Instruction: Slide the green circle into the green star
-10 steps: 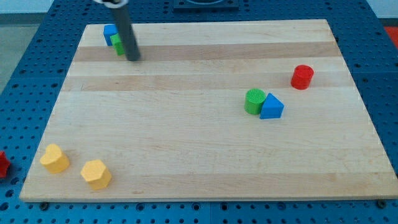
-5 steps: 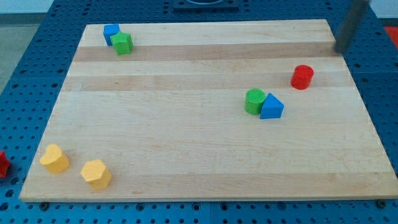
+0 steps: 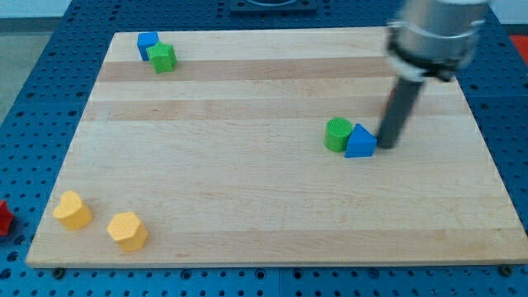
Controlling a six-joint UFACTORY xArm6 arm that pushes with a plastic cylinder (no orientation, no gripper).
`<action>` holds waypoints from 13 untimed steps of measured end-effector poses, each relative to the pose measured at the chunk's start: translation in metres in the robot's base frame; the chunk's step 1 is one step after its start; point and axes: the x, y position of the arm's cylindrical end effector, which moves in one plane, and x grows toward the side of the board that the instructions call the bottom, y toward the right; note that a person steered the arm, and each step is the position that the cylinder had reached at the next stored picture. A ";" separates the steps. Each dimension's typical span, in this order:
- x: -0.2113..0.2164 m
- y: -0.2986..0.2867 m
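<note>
The green circle (image 3: 337, 134) sits right of the board's middle, touching a blue triangle (image 3: 359, 142) on its right. The green star (image 3: 163, 57) is at the board's top left, touching a blue block (image 3: 148, 41). My tip (image 3: 384, 146) rests on the board just right of the blue triangle, close to it or touching it. The rod hides most of the red cylinder (image 3: 385, 106) behind it.
Two yellow blocks (image 3: 72, 209) (image 3: 127, 230) lie at the board's bottom left. A red object (image 3: 3, 219) sits off the board at the view's left edge. The wooden board (image 3: 247, 190) lies on a blue perforated table.
The rod swept from beside the green star to the view's top right, then came down to the right of the blue triangle. The blocks have not moved.
</note>
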 end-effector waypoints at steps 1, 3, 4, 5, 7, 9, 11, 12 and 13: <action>-0.011 -0.109; -0.054 -0.154; -0.027 -0.206; -0.022 -0.221; -0.071 -0.284; -0.059 -0.298; -0.031 -0.304; -0.034 -0.338; -0.064 -0.350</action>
